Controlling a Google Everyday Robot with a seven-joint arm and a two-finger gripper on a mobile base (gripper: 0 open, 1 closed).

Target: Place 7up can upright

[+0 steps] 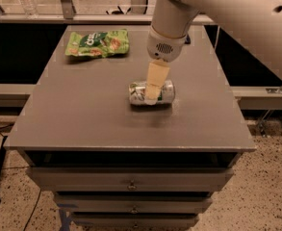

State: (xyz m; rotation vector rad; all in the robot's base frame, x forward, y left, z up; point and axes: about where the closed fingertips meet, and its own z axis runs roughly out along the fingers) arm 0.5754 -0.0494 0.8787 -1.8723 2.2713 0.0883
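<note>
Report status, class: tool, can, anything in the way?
Tool low over the can, at its middle. Can on its side, not yet upright. Snack bag at the far left corner, well apart.

Shiny metal 7up can [165,91], matt tabletop [83,114], glossy bag [97,43], matt gripper [150,97] over can

Grey table [83,119] with drawers [179,179] (small knobs) stands on a speckled floor [270,201].

7up can [165,92] is showing silver-white with green markings. Pale tan is showing on the gripper [151,98], sitting over the can's middle. Snack bag [98,43] is showing bright green. Tabletop [83,112] is reading plain grey.
</note>
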